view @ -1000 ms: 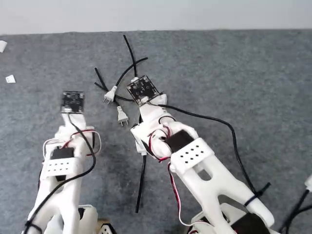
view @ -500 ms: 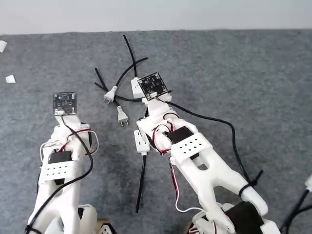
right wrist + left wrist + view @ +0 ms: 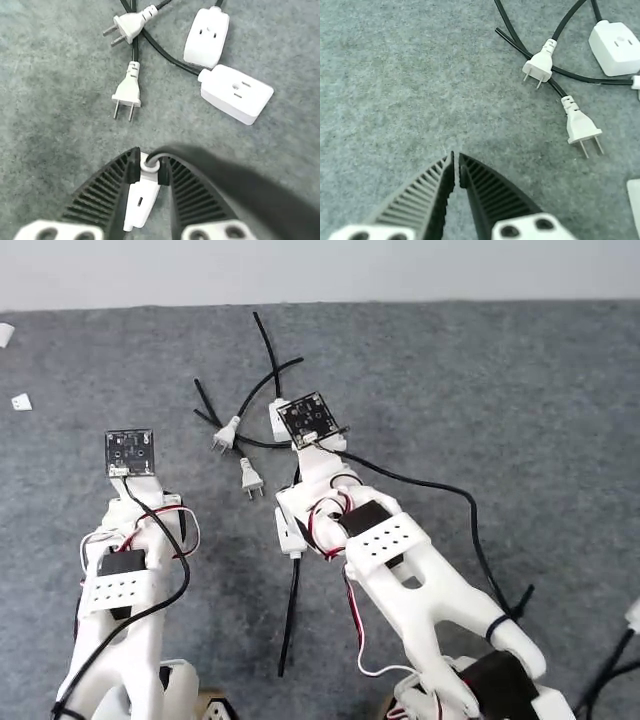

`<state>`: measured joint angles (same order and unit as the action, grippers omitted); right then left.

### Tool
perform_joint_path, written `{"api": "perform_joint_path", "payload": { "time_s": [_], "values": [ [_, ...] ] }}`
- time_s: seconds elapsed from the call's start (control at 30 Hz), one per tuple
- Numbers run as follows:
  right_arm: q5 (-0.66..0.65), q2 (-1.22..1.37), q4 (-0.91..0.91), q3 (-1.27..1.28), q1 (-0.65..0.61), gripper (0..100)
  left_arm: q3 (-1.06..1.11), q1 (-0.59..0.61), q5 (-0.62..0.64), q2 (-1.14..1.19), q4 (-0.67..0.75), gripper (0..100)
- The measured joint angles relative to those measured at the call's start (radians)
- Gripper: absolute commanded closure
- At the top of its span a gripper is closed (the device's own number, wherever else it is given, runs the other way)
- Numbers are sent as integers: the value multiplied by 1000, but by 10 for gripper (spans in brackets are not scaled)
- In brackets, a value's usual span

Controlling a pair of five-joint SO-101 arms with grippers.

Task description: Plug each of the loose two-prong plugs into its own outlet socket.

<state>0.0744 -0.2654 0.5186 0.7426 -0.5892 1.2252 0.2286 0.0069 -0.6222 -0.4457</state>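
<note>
Two loose white two-prong plugs on black cords lie on the grey carpet: one plug farther back, the other plug nearer. My right gripper is shut on a white plug at the far end of a white outlet socket, just short of the nearer plug. Two more sockets, one and another, lie beyond it. My left gripper is shut and holds nothing, low over bare carpet to the left of both plugs.
Black cords cross behind the plugs. The nearest socket's black cord trails toward the table front between the arms. Small white scraps lie at the far left. Bare carpet stretches to the right of the right arm.
The left arm has drawn a little left, away from the plugs. The right arm's wrist has swung slightly right and settled, with the socket under it shifting a little.
</note>
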Motion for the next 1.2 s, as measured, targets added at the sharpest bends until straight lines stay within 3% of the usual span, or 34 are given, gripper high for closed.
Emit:
{"api": "perform_joint_path", "payload": {
  "time_s": [0.73,1.0,1.2],
  "values": [
    [15,101,-6,-2,-6,990,0,0,0,0,0,987],
    [-8,118,34,-11,-34,990,0,0,0,0,0,987],
    [-23,163,160,-87,-38,990,0,0,0,0,0,987]
  ]
}}
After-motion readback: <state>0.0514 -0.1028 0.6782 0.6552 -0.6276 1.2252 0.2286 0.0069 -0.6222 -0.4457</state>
